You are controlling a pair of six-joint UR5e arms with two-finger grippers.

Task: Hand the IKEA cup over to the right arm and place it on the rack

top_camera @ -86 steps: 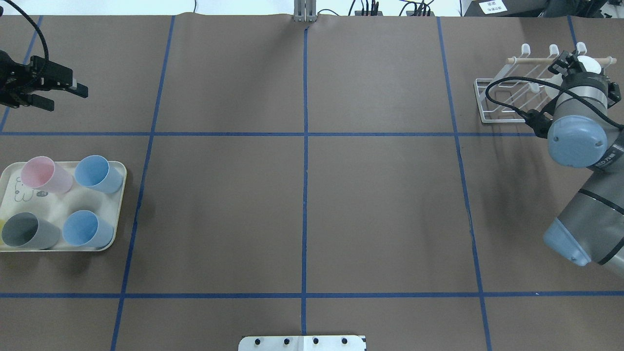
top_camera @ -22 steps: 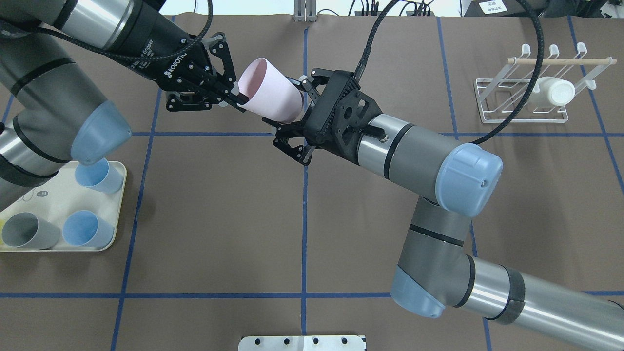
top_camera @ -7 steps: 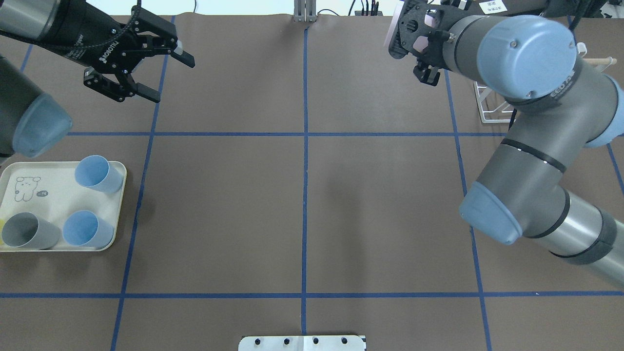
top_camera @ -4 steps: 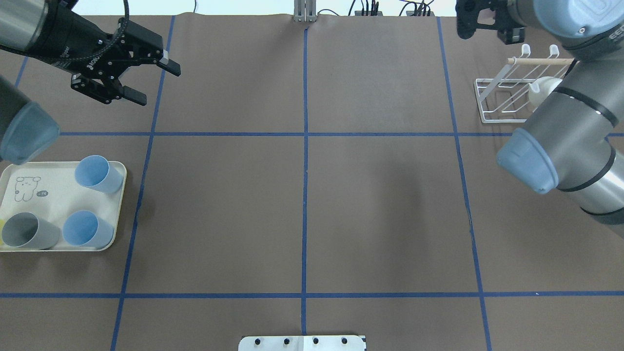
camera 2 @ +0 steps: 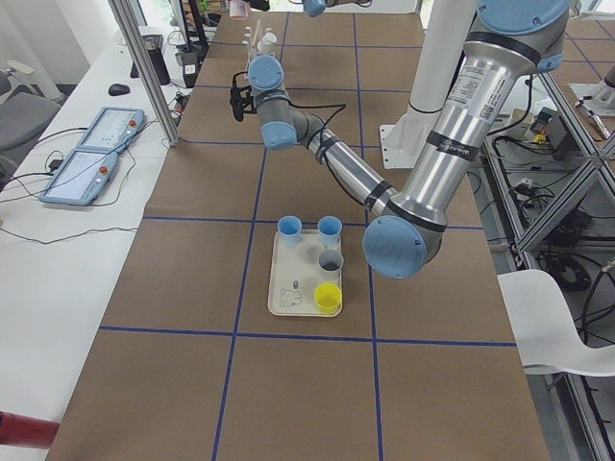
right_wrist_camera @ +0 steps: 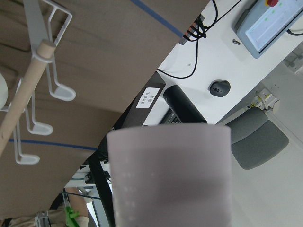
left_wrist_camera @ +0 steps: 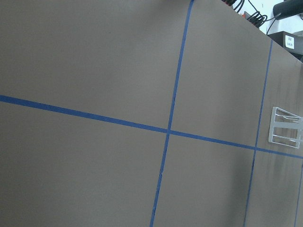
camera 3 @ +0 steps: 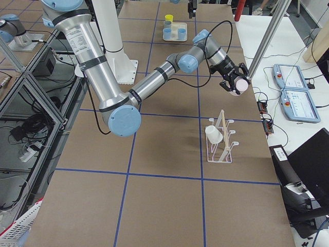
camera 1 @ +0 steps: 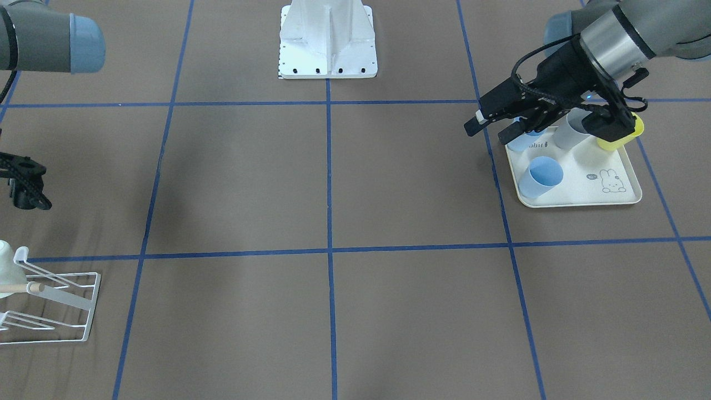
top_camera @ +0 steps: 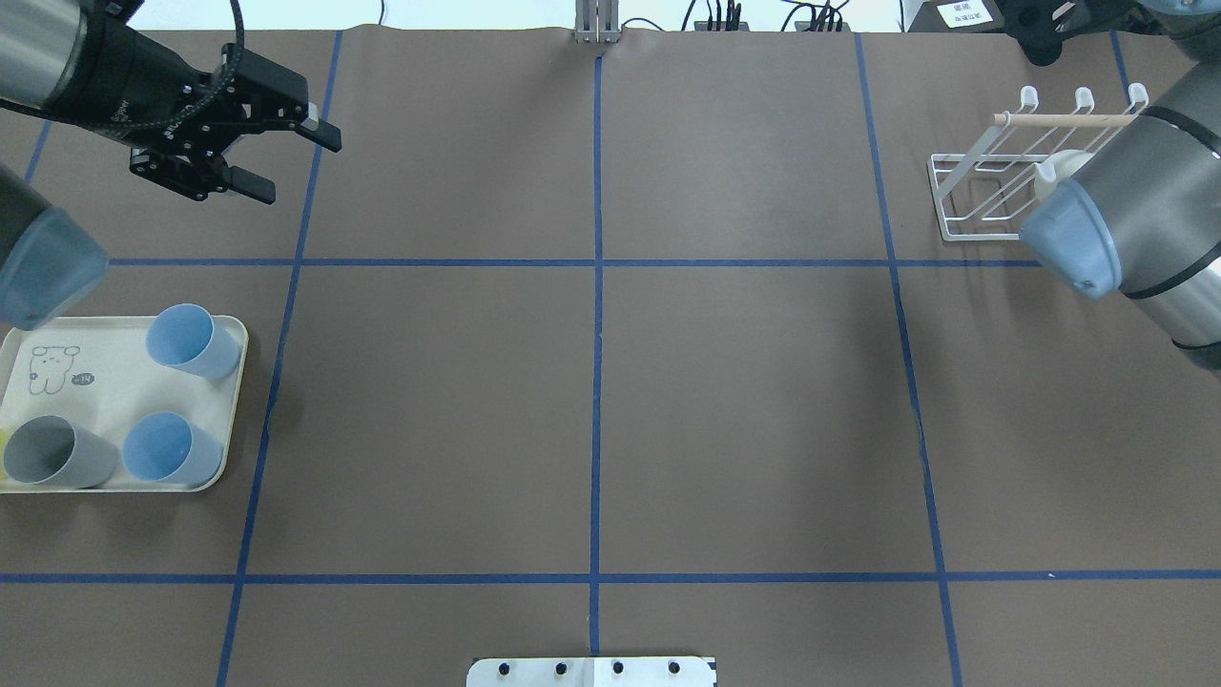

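Note:
My right gripper [camera 3: 233, 83] is shut on a pale pink cup [camera 3: 237, 88] and holds it in the air beyond the far end of the white wire rack [camera 3: 221, 140]. The right wrist view shows the pink cup [right_wrist_camera: 170, 175] filling the lower centre, with the rack's wooden dowel [right_wrist_camera: 26, 94] and prongs to its left. A white cup [top_camera: 1054, 172] hangs on the rack [top_camera: 992, 181]. My left gripper [top_camera: 298, 170] is open and empty, above the table's far left; it also shows in the front view [camera 1: 487, 133].
A cream tray [top_camera: 234, 401] at the near left holds two blue cups [top_camera: 191, 340], a grey cup [top_camera: 57, 451] and a yellow cup [camera 1: 619, 136]. The right arm's wrist [top_camera: 1126, 229] hangs over the rack's near side. The robot base [camera 1: 328, 39] stands at the table's edge.
My right gripper has carried the pink cup further right and away, past the rack's far end, leaving the overhead view's top edge. My left gripper has drawn back to the left, still open.

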